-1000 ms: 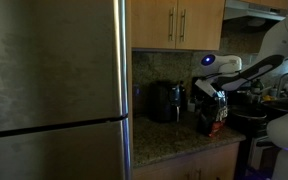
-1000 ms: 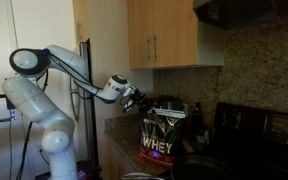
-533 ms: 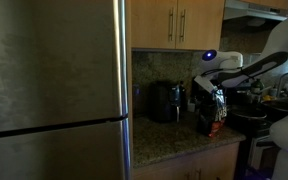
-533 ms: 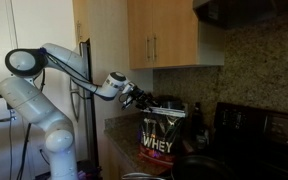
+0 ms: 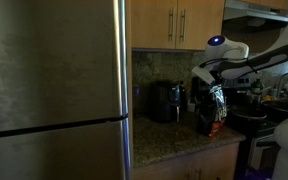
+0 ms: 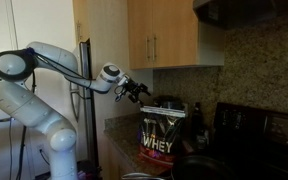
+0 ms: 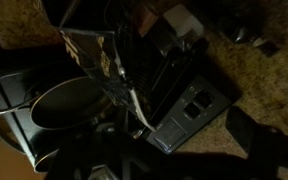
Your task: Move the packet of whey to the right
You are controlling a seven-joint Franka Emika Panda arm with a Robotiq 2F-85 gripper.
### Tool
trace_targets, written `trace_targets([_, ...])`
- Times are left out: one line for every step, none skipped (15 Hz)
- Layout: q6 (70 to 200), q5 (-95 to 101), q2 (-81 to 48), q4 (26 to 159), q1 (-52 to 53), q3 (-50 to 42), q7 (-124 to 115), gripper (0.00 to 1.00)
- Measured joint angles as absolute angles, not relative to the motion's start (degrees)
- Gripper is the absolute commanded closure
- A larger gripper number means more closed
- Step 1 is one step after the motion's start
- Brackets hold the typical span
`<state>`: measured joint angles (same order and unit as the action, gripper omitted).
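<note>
The packet of whey (image 6: 160, 135) is a dark glossy pouch with reddish-orange print low on its front. It stands upright on the granite counter in both exterior views (image 5: 214, 110). My gripper (image 6: 141, 90) hangs above the pouch's top edge, off to one side, with its fingers spread and nothing between them; it also shows over the pouch (image 5: 202, 80). In the wrist view I look down on the crinkled top of the packet (image 7: 92, 50). My own fingers are only dark shapes at the bottom edge there.
A boxy black appliance (image 5: 165, 101) stands on the counter beside the pouch (image 7: 184, 95). A dark pan (image 7: 69, 110) sits on the stove on the packet's other side. Wooden cabinets (image 6: 169, 35) hang overhead. A tall steel fridge (image 5: 54, 90) closes the counter's end.
The gripper was shut on the top of the packet; it has opened, let go and risen up and away. The packet stays standing where it was.
</note>
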<state>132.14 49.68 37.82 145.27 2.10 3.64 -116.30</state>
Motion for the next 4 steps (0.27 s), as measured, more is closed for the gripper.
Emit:
trace_targets([133.81,47.56,39.34,145.60,3.13,3.03,-113.85,0.00])
trace_targets([135.44,45.38,41.00,146.18,3.90,2.48,-111.19,0.00])
trace_targets([137.03,42.90,42.84,147.05,4.59,1.86,-108.04,0.00])
trace_targets([138.68,40.29,44.63,148.23,5.10,1.20,-104.70,0.00])
